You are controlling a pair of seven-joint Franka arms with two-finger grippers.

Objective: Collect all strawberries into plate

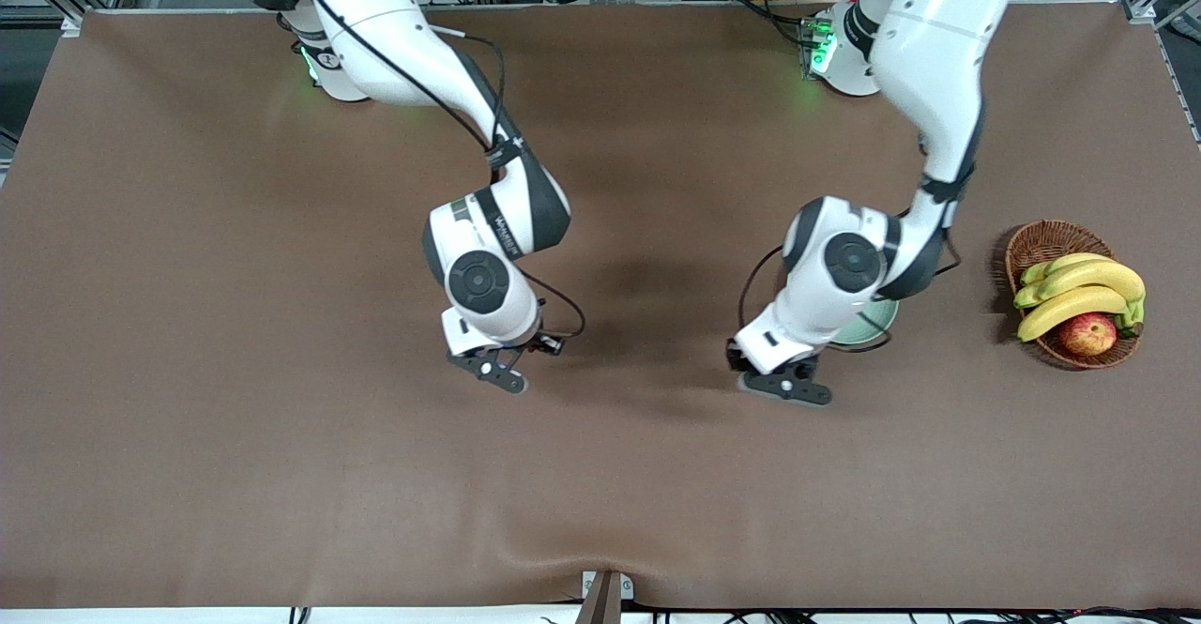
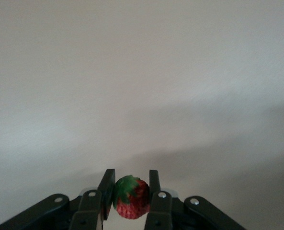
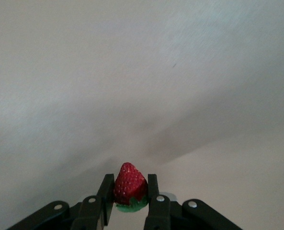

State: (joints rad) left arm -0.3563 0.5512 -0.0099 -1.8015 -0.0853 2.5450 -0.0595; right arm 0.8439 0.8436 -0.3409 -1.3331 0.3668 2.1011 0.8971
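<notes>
Two strawberries are held, one in each gripper: the left gripper [image 2: 130,191] is seen with its jaws pinching a strawberry [image 2: 131,197], and the right gripper [image 3: 130,194] with its jaws pinching another strawberry [image 3: 130,189]. Both grippers are low over the middle of the brown desk [image 1: 235,464]. The plate [image 1: 868,326], largely hidden under the left arm, lies beside a basket [image 1: 1046,244] of bananas [image 1: 1079,291] and an apple [image 1: 1088,334] toward the left arm's end.

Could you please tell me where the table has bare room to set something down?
Bare brown table stretches from the right end effector to that end, and along the camera edge. It is crowded where the plate, left end effector and basket sit.
</notes>
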